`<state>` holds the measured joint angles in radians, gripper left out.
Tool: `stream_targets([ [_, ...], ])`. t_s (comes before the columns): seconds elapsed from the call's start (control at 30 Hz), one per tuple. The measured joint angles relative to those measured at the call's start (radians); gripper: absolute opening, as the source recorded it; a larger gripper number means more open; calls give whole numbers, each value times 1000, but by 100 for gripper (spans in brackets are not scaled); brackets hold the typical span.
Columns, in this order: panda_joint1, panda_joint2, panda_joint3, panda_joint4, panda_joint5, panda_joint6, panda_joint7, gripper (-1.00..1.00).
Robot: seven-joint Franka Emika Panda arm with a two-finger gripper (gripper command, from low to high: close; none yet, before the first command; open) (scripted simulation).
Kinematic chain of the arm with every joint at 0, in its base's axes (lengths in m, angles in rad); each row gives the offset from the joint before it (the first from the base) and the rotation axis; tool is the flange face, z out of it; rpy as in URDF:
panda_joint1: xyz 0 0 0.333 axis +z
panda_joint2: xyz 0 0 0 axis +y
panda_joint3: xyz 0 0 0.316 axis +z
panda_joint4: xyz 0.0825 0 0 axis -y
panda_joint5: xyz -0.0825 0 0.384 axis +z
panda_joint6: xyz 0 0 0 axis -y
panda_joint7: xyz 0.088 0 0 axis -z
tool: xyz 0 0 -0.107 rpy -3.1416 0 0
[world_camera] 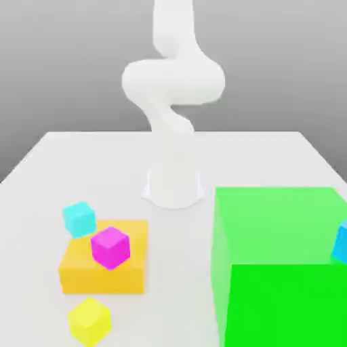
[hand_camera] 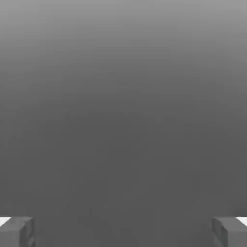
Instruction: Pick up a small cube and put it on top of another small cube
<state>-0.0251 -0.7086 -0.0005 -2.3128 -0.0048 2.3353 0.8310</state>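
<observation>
The small cube [world_camera: 89, 320], bright yellow, sits on the white table near the front edge, on the exterior view's left. My white arm [world_camera: 173, 88] rises from its base at the table's middle and leaves the picture at the top. In the hand view my gripper [hand_camera: 123, 232] is open, its two grey fingertips [hand_camera: 17, 231] standing far apart with nothing between them, facing plain grey background.
Just behind the yellow cube lies a flat orange block [world_camera: 129, 271] with a magenta cube [world_camera: 110, 247] on it. A cyan cube [world_camera: 79, 218] is at its far left corner. A big green box [world_camera: 284, 271] fills the right, a blue cube [world_camera: 341, 244] at its edge.
</observation>
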Motion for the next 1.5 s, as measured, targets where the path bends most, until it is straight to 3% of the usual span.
stream_targets([
  [0.53, -122, 586, -49, -82, -20, 226, 191, 0],
  [1.0, -211, 1095, -59, -111, 73, 474, 238, 0],
  [1.03, -216, 1130, -53, -104, 78, 502, 235, -100],
  [1.27, -218, 1139, -51, -102, 78, 510, 236, -100],
  [1.5, -210, 913, -71, -168, 25, 349, 209, -100],
])
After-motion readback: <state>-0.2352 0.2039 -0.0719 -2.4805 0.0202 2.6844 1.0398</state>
